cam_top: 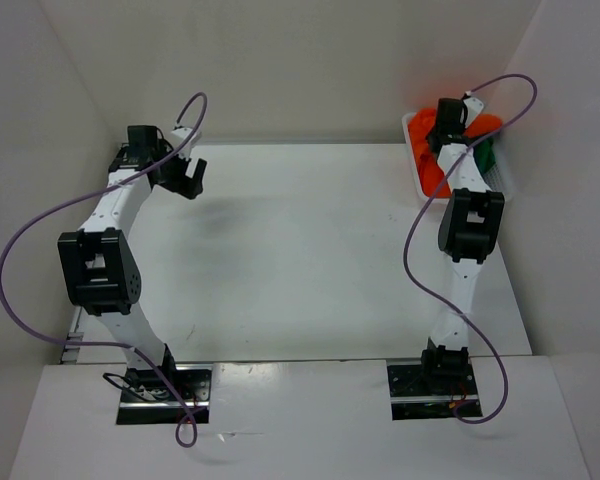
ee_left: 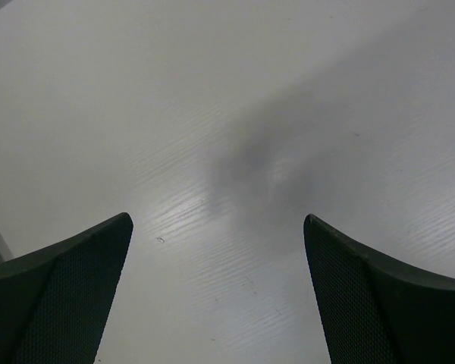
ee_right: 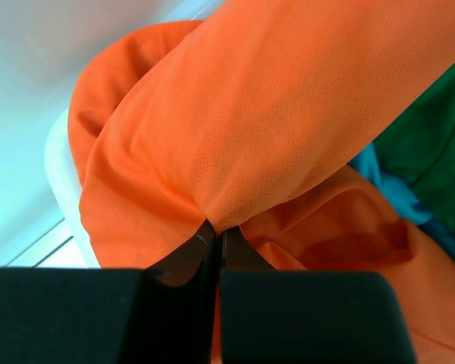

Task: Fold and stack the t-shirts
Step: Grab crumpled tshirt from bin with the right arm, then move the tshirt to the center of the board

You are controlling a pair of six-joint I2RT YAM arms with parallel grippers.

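Observation:
The orange t-shirt (ee_right: 258, 114) fills the right wrist view, bunched in the white basket (cam_top: 412, 135) at the table's far right. My right gripper (ee_right: 218, 231) is shut on a pinched fold of that orange cloth. A dark green t-shirt (ee_right: 432, 144) and a turquoise blue one (ee_right: 383, 186) lie beside and under it. From above, the orange t-shirt (cam_top: 427, 170) and a bit of the green t-shirt (cam_top: 486, 155) show around my right gripper (cam_top: 450, 125). My left gripper (cam_top: 187, 175) hangs open over bare table at the far left; in its wrist view the left gripper (ee_left: 218, 227) has nothing between its fingers.
White walls close in the table on the left, back and right. The basket (ee_right: 61, 174) sits tight against the right wall. The two arm bases stand at the near edge.

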